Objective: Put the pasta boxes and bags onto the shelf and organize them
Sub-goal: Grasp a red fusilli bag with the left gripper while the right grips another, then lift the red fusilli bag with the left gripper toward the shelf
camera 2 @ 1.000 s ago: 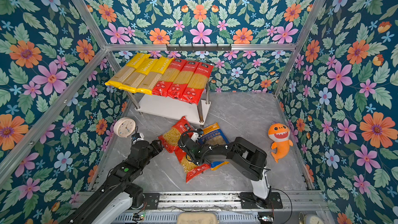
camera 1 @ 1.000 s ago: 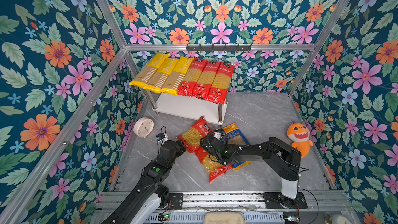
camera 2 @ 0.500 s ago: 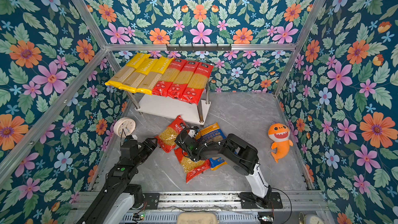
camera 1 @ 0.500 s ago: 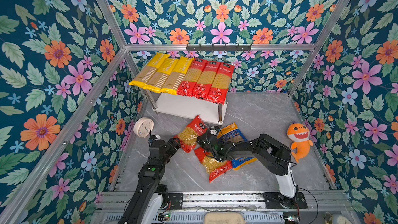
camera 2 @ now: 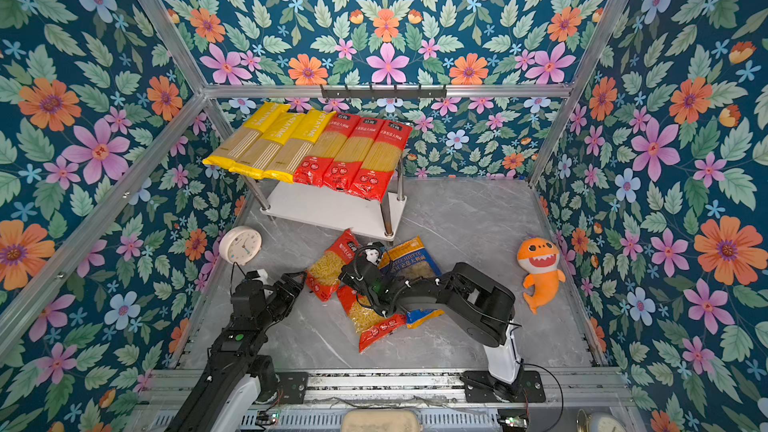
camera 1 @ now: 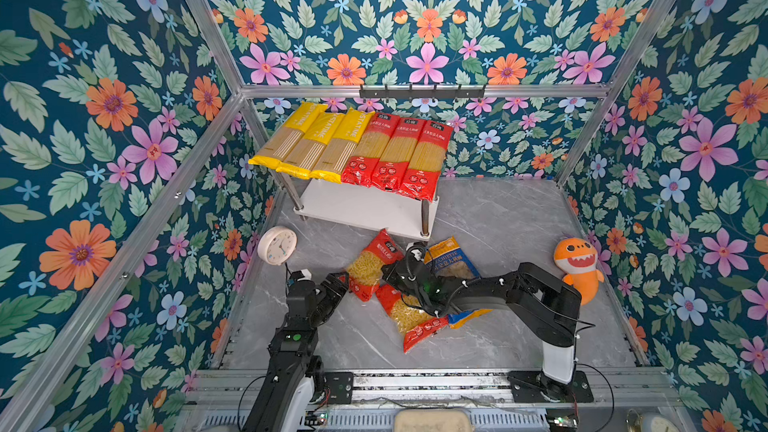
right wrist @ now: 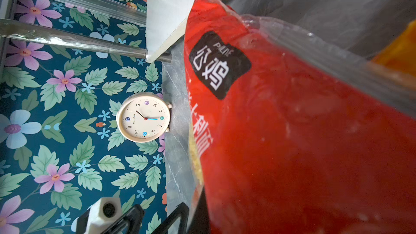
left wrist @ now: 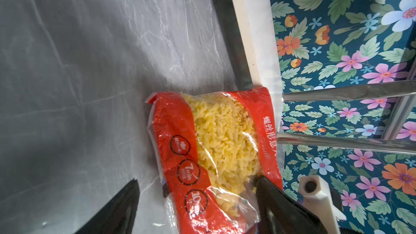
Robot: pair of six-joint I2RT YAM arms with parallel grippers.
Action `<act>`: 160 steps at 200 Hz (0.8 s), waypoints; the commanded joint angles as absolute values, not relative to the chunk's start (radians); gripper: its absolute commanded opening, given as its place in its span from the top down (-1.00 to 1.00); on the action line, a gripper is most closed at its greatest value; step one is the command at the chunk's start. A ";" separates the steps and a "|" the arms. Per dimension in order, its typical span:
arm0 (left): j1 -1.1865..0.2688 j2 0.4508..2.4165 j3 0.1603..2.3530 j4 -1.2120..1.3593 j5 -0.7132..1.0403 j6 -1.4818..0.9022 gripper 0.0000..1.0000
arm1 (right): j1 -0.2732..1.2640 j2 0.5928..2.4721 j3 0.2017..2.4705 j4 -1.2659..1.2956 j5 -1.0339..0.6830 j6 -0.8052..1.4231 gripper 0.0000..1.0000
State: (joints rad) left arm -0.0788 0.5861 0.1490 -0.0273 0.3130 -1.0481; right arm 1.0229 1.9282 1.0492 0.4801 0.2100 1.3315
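Three yellow (camera 1: 309,141) and three red spaghetti packs (camera 1: 397,155) lie side by side on the shelf's top tier; its lower white board (camera 1: 361,209) is bare. In front of the shelf a red short-pasta bag (camera 1: 370,263) (left wrist: 216,145) is tipped up, with my right gripper (camera 1: 388,274) shut on its right edge. My left gripper (left wrist: 198,196) is open and straddles the bag's lower end, one finger touching the plastic. A second red bag (camera 1: 405,317) and the blue-orange orecchiette bag (camera 1: 451,259) lie under the right arm.
A round cream clock (camera 1: 277,245) stands by the left wall, near the left arm. An orange shark plush (camera 1: 577,268) sits at the right wall. A black hook rail (camera 1: 422,91) hangs above the shelf. Chrome shelf legs (camera 1: 424,214) stand just behind the bags.
My right gripper closed on the red short-pasta bag. The left arm turned its open gripper onto the bag's lower end.
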 commanded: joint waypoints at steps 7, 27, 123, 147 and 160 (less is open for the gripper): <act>-0.078 0.608 0.105 0.072 0.343 -1.075 -0.65 | 1.018 1.937 1.053 0.483 0.225 1.357 0.39; -0.078 0.614 0.086 0.091 0.345 -1.077 -0.63 | 1.017 1.938 1.060 0.433 0.234 1.374 -0.02; -0.095 0.683 0.026 0.269 0.392 -1.102 -0.64 | 1.013 2.059 1.157 0.456 0.245 1.375 0.28; -0.095 0.677 -0.012 0.365 0.408 -1.158 -0.70 | 1.014 2.045 1.129 0.554 0.242 1.321 0.53; -0.095 0.676 -0.029 0.426 0.411 -1.181 -0.73 | 1.013 2.044 1.119 0.621 0.224 1.298 0.62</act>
